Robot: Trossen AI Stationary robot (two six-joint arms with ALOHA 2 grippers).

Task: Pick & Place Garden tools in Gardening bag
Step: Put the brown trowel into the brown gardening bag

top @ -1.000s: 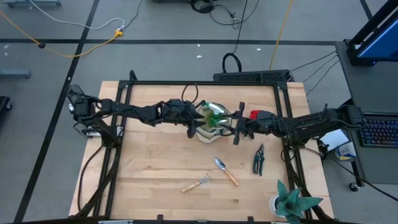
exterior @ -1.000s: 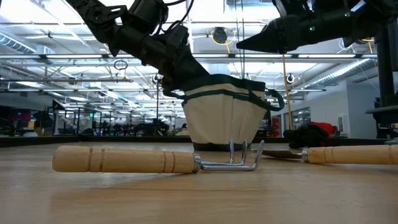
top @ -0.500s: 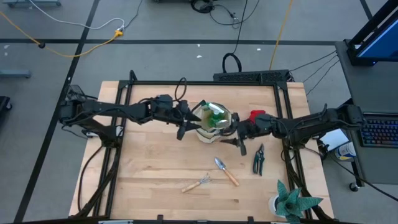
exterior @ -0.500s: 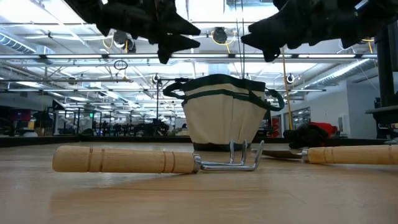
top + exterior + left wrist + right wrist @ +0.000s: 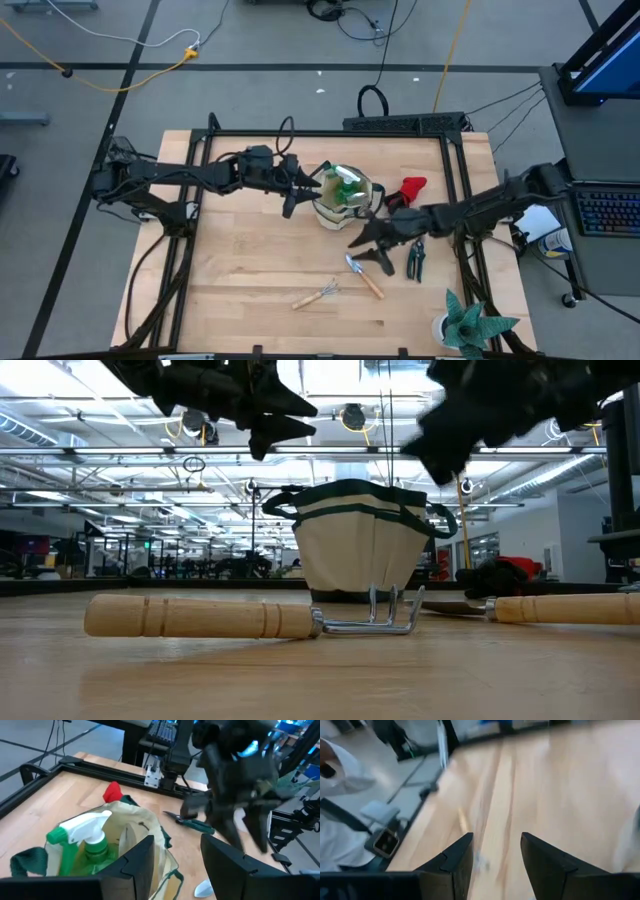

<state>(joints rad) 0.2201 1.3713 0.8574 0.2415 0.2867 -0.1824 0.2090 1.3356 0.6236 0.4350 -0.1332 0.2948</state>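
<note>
My left gripper (image 5: 291,192) hangs in the air just beside the gardening bag (image 5: 343,196), on its left side in the high view, with its fingers (image 5: 135,860) spread apart and nothing between them. From that wrist I look down into the bag's open mouth, where the green spray bottle (image 5: 85,842) stands with its white trigger head up, a little ahead of my jaws and not touching them. My right gripper (image 5: 372,243) is out over the table in front of the bag, jaws spread as well and empty, hovering above bare wood. The trowel (image 5: 363,274) lies just beside and below those jaws in the high view, its wooden handle pointing away towards the table's front edge, the metal scoop nearest my fingertips. The pruning shears (image 5: 415,256) lie just to the right of the trowel, near my right arm. The hand rake (image 5: 316,294) rests farther to the front left, well apart from both grippers; in the low view its wooden handle (image 5: 200,615) lies across the foreground with the bent metal prongs in front of the bag. The red glove (image 5: 411,187) lies on the table to the right of the bag, behind my right arm. A spiky green plant (image 5: 470,322) in a white pot stands at the table's front right corner.
</note>
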